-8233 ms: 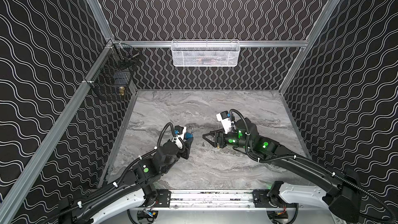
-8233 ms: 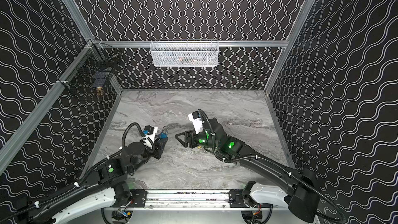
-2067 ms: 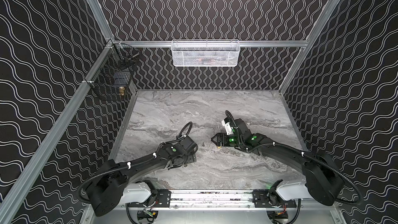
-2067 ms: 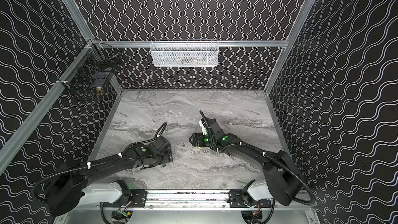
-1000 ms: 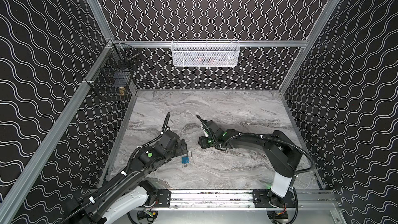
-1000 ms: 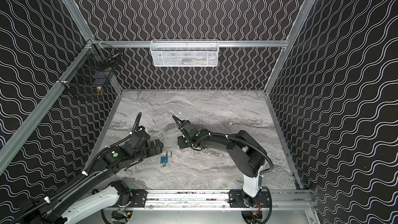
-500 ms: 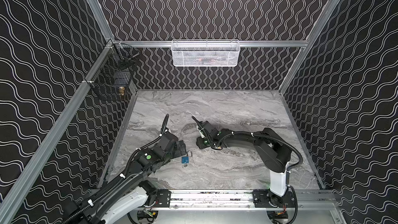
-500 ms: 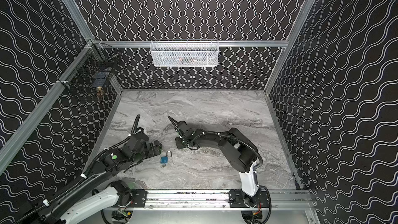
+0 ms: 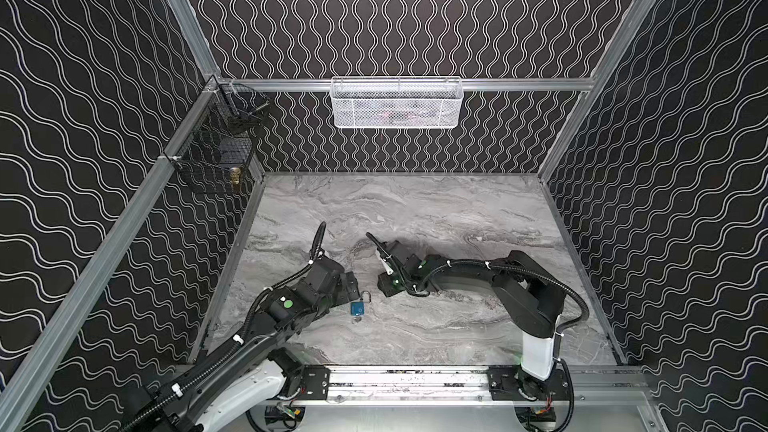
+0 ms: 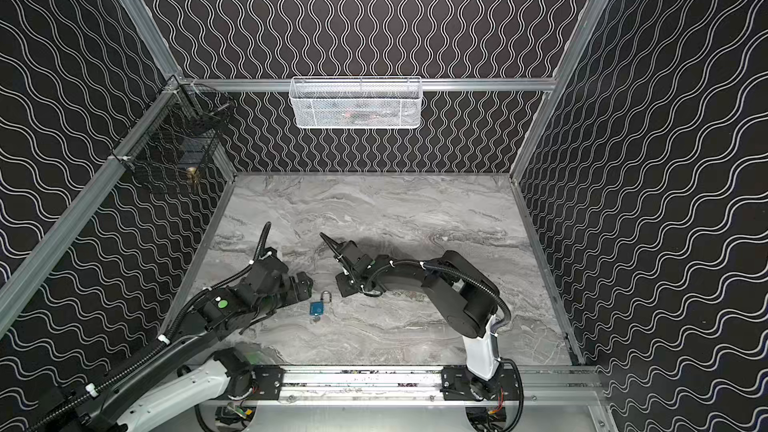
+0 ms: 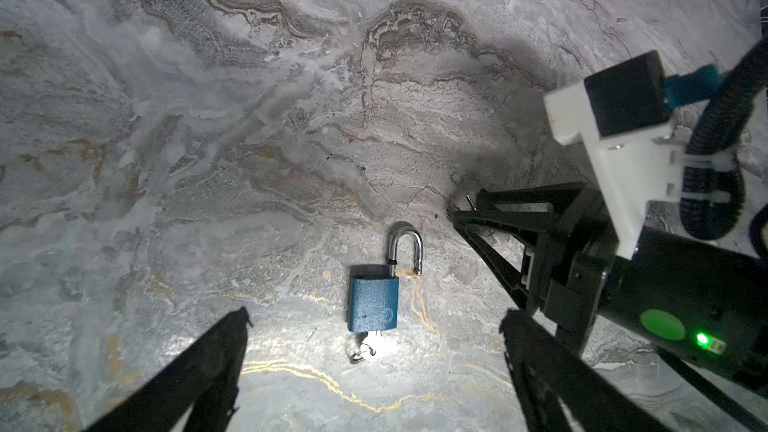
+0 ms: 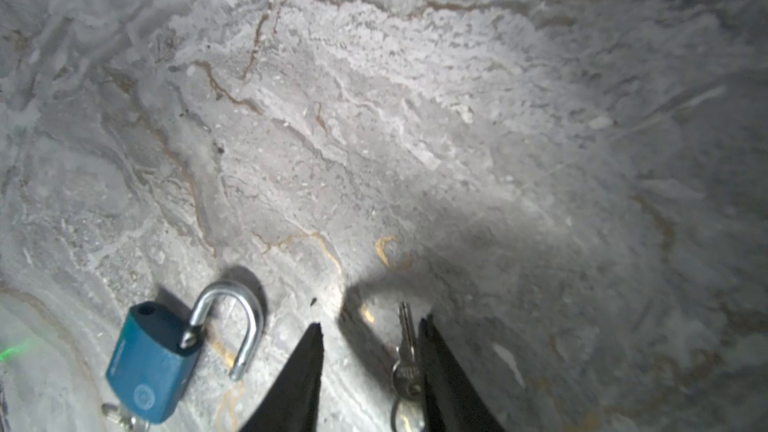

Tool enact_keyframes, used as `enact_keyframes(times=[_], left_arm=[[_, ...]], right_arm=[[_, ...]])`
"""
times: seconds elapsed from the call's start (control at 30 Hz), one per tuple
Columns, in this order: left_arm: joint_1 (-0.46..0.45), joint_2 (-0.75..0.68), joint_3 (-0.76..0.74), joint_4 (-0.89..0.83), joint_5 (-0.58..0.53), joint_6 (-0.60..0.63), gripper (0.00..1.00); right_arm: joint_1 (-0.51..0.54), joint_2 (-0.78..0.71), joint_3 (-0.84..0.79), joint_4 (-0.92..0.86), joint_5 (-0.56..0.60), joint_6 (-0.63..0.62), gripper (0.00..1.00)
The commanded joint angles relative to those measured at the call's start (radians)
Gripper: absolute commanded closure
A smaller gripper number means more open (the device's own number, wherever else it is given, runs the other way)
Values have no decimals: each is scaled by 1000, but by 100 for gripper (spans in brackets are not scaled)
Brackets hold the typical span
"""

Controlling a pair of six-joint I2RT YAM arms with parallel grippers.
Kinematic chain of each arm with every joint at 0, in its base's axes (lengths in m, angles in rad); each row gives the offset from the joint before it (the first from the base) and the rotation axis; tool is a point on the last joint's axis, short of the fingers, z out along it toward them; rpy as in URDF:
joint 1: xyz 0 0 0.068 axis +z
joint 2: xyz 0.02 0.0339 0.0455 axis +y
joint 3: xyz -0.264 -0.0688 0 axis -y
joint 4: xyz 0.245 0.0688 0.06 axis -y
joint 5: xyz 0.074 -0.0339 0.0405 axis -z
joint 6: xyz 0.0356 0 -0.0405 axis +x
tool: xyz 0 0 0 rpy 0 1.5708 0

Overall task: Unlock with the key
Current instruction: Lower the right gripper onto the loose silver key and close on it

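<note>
A loose key (image 12: 407,351), hidden in both top views, shows in the right wrist view inside the right gripper (image 12: 372,324), jaws narrow but unclosed; left gripper (image 11: 374,317) gapes wide beside the lower-centre padlock (image 9: 358,307).

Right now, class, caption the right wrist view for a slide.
Blue padlock, shackle open, lies on the marble table beside the right claw, a spare key between its parted tips.

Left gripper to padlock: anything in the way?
Nothing visible. The open left gripper hangs over the padlock, which lies on bare table. The right gripper, straddling a loose key, sits off the shackle end, apart from the lock.
</note>
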Motion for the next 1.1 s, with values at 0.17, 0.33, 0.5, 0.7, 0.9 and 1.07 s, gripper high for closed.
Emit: enact_keyframes(times=[0.17,0.33,0.5,0.7,0.9,1.07], left_arm=[[3,-23,-18,32,25,-47,2],[3,0,-19,86,34,-51,2],[3,29,-17,123,30,-46,2],[3,44,-35,168,35,-47,2],[5,36,-33,152,18,-48,2],[6,18,-38,142,5,-53,2]], right_arm=[[11,-79,-50,-33,9,-40,60],[11,-114,-43,-50,18,13,59],[10,-110,-44,-84,47,180,60],[12,-106,-66,-58,59,269,64],[21,-69,-38,-64,62,273,69],[26,-48,-12,-88,84,266,73]])
